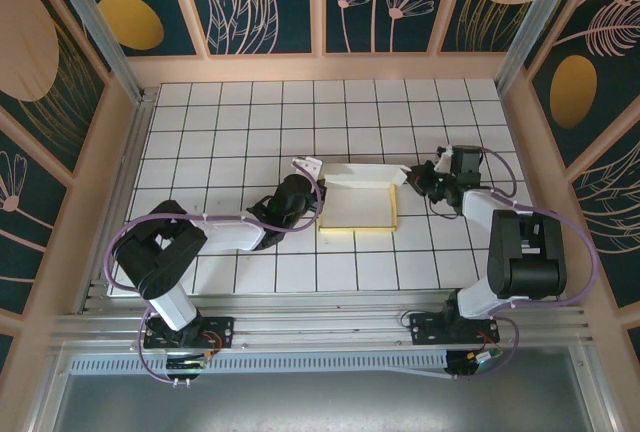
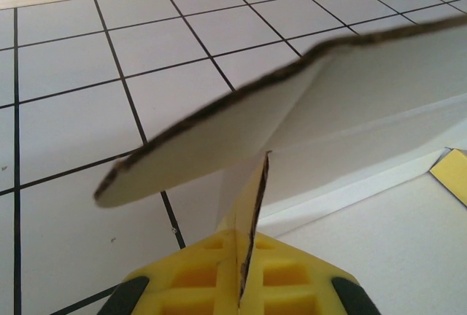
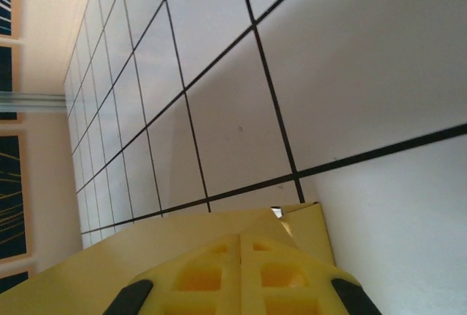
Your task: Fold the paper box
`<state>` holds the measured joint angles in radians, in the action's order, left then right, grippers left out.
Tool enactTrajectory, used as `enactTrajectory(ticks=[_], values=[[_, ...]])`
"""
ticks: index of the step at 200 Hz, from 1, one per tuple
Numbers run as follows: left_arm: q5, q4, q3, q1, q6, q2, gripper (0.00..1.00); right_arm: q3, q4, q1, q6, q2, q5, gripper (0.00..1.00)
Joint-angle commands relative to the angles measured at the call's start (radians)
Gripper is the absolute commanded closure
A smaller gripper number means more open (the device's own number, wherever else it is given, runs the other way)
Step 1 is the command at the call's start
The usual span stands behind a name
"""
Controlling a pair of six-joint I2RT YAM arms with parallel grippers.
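Left gripper (image 2: 240, 257) pinches a flap of the thin white-and-yellow card paper box (image 1: 358, 204); right gripper (image 3: 241, 257), closed, sits against its yellow corner.

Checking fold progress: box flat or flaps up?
Partly folded. Box base lies flat, far wall raised; left gripper has its jaws shut on an upturned flap.

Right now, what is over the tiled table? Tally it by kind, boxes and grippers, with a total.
paper box: 1
grippers: 2 (left gripper, right gripper)
Total: 3
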<state>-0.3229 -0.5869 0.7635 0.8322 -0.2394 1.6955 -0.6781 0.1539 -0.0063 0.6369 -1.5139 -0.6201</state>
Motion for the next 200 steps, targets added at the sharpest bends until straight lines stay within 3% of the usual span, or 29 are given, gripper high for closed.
enactTrajectory(ticks=[1,67,123,168,200], values=[[0.010,0.015,0.021,-0.001,0.000,0.012,1.00,0.024,0.032,0.011,0.040,0.030,0.034,0.97],[0.048,0.007,0.021,0.000,-0.038,0.012,1.00,0.049,0.038,0.066,0.128,0.058,0.035,0.98],[0.055,-0.015,0.016,0.020,-0.059,0.012,1.00,0.124,0.166,0.120,0.242,0.044,0.068,1.00],[-0.044,0.018,0.007,0.020,-0.043,0.000,1.00,0.115,0.007,-0.021,0.122,0.164,0.183,0.99],[-0.045,0.023,0.012,0.021,-0.041,-0.002,1.00,0.155,-0.061,-0.076,0.067,0.278,0.175,0.99]])
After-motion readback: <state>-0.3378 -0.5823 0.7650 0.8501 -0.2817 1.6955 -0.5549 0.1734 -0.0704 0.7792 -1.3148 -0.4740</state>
